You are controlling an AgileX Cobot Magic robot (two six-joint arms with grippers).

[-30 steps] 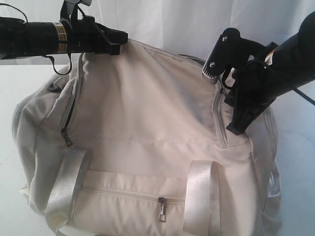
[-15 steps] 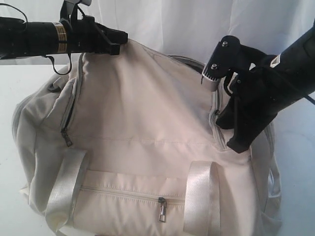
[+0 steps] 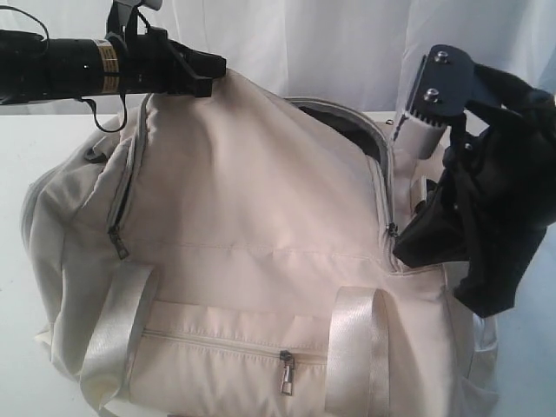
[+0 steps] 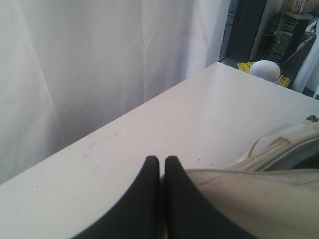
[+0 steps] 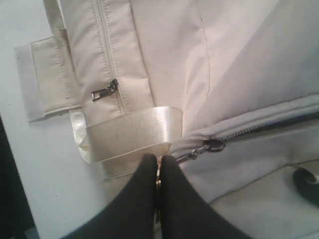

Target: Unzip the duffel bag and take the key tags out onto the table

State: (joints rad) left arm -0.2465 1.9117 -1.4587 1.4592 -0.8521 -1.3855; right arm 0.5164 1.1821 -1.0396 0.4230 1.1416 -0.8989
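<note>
The cream duffel bag (image 3: 252, 208) fills the exterior view on the white table (image 3: 17, 165). My left gripper (image 3: 208, 75) is shut on a fold of the bag's fabric at its top back edge, holding it lifted; in the left wrist view the gripper (image 4: 159, 159) pinches the cream fabric (image 4: 249, 199). My right gripper (image 3: 402, 250) is shut on the main zipper's metal pull (image 3: 393, 230) at the bag's right end. In the right wrist view that gripper (image 5: 159, 158) clamps the pull just behind the slider ring (image 5: 214, 145). The zip gapes, showing dark lining (image 3: 347, 123). The key tags are hidden.
Two white webbing straps (image 3: 352, 347) run down the bag's front, with a front pocket zipper pull (image 3: 285, 369) between them and a side zipper pull (image 3: 118, 245) at the left. A white curtain (image 3: 304, 43) hangs behind the table (image 4: 199, 114).
My right gripper has dragged the zipper pull down around the bag's right end, and the opening now shows dark lining. The left arm has stayed still.
</note>
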